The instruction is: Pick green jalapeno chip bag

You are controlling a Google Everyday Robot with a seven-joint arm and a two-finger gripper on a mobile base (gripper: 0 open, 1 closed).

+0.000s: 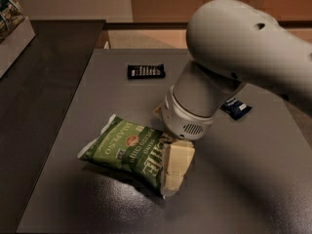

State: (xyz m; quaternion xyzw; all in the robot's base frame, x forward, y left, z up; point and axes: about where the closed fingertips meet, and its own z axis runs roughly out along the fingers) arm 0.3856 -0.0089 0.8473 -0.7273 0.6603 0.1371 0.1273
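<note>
The green jalapeno chip bag (pixel 124 147) lies flat on the grey table (pixel 253 189), left of centre, with its white crimped ends at the upper left and lower right. My gripper (pixel 174 172), cream-coloured below the big white wrist (pixel 195 106), is down at the bag's right end and overlaps the "KETTLE" lettering. It hides that end of the bag. The bag rests on the table.
A small black snack bar (pixel 146 71) lies at the back of the table. A dark blue packet (pixel 236 107) lies to the right, partly behind my arm. A dark counter (pixel 44 82) with a white box of snacks (pixel 12 28) runs along the left.
</note>
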